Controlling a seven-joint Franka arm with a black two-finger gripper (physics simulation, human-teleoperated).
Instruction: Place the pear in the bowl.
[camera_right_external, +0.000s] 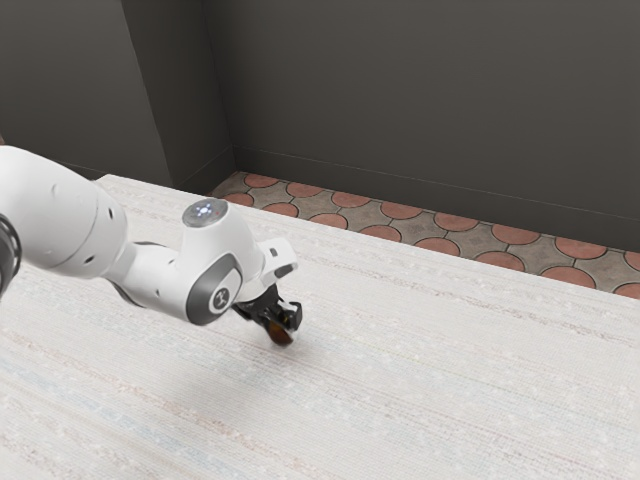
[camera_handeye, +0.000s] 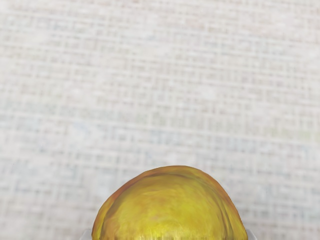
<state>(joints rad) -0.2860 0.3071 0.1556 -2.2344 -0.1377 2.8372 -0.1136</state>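
The pear (camera_handeye: 170, 207) juts below our gripper (camera_right_external: 284, 322), whose fingers, parted by its width, clasp both sides.

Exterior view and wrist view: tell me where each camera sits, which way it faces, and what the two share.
Exterior view: off at my arm's side, looking down across the table toward a dark wall and tiled floor; my arm enters from the view's left, ending in the pincer, shut on the pear.
Wrist view: on my hand, facing the tabletop past the pear; pale slivers at the pear's sides are probably my fingertip edges.
Shared: the pear and the pale table.
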